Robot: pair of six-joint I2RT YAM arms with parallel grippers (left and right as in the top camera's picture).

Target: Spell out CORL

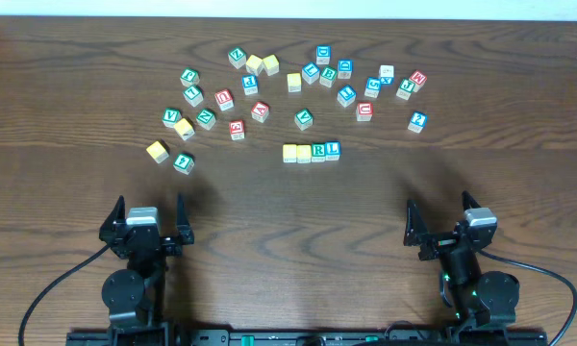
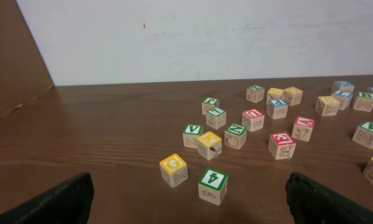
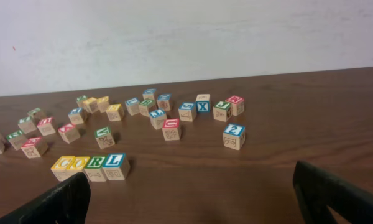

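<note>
Near the middle of the dark brown wooden tabletop [image 1: 77, 58]: one row of four small wooden letter cubes [image 1: 312, 152], sides touching, upright, reading C-O-R-L from the robot's side: yellow-faced C cube [image 3: 63, 165], yellow-faced O cube [image 3: 79, 163], green-faced cube with a white R [image 3: 96, 163], blue-faced cube with a white L [image 3: 115, 160]. Word judged complete. Beyond it lies a scatter of other small wooden letter cubes [image 1: 304, 119], apart from the row. Handling, judged: light, rigid, smooth flat faces, not fragile, easily nudged out of line. Best hold: front and back faces, since neighbours block the sides. Left hand [image 1: 149, 206] and right hand [image 1: 439, 206]: both spread wide, empty, well apart from the row.
</note>
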